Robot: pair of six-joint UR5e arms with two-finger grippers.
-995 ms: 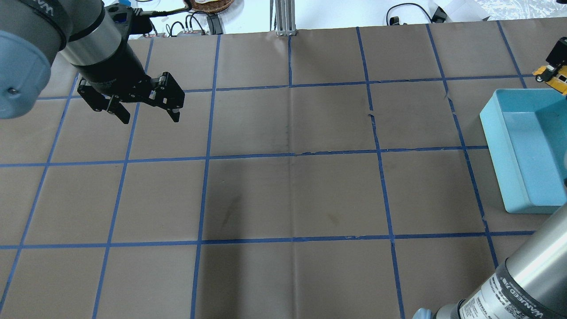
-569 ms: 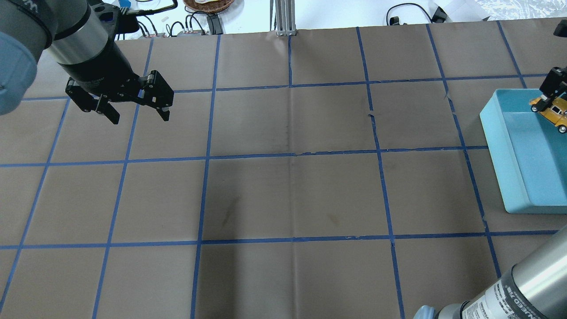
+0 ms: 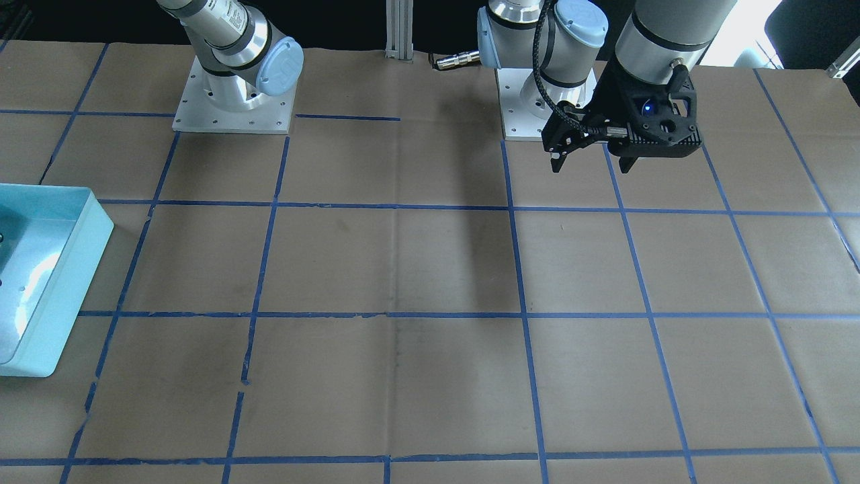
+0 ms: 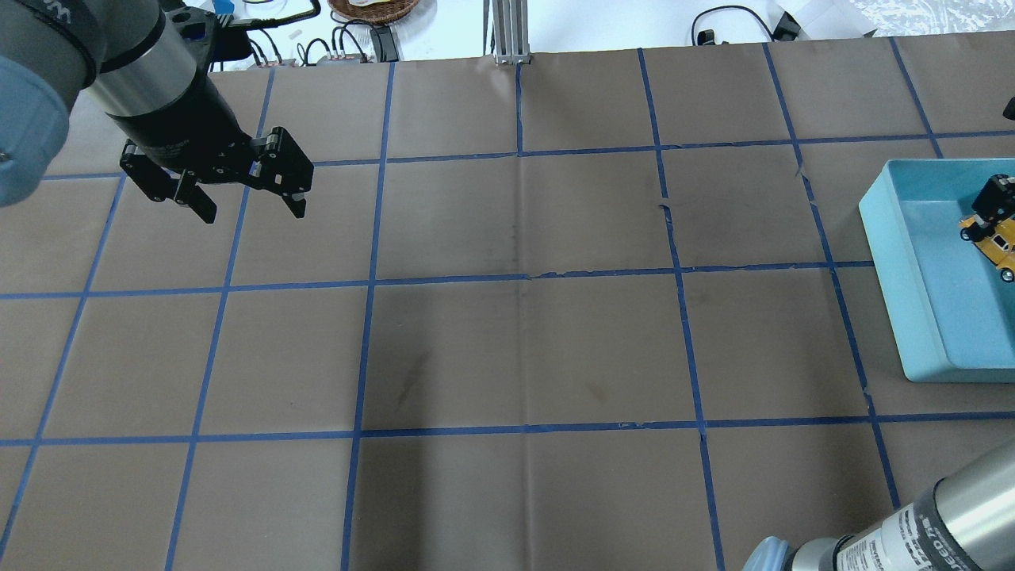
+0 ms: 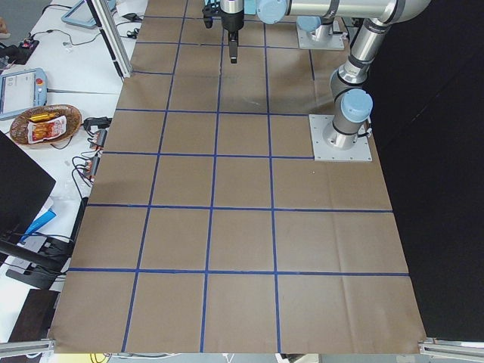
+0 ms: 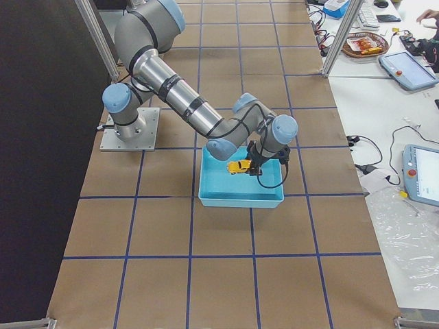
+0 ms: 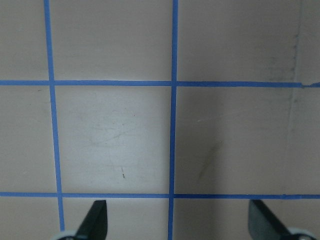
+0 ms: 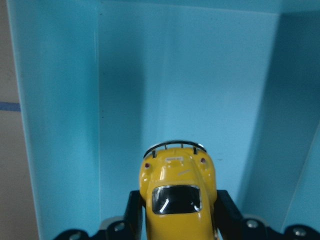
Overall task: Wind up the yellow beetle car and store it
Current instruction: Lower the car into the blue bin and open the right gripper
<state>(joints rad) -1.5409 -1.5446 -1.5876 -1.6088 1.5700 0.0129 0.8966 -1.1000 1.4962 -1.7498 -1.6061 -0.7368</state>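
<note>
Closest to your right wrist camera, the yellow beetle car [image 8: 177, 195] is pinched between the two black fingers [image 8: 134, 212] of the right gripper [image 8: 178, 217]. One finger presses each flank, so that pincer is clamped on the car. The car's dark window faces the lens and its chrome bumper points away. Just past the bumper you see the floor and upright walls of the light blue bin [image 8: 60, 100], which fill most of the rest of that view. From the camera at the table's right end, the car [image 6: 239, 166] sits inside the bin's outline [image 6: 240, 200] with the right arm bent down over it. You cannot tell from any view whether the wheels touch the bin floor. In the overhead view the car [image 4: 995, 242] lies against the frame's right edge, within the bin's walls [image 4: 896, 262]. The bin rests on the brown-papered table [image 4: 515, 349], at the robot's right end. The paper is crossed by a blue tape grid [image 4: 369, 281]. Well apart from all this, over the table's other end, the left gripper [image 4: 252, 212] hangs above the paper with its jaws spread wide. Its own wrist camera shows only paper and tape lines between the two fingertips [image 7: 97, 217]. The front-facing camera shows the same gripper [image 3: 590, 167] just ahead of the left arm's base, pointing down at the table.
</note>
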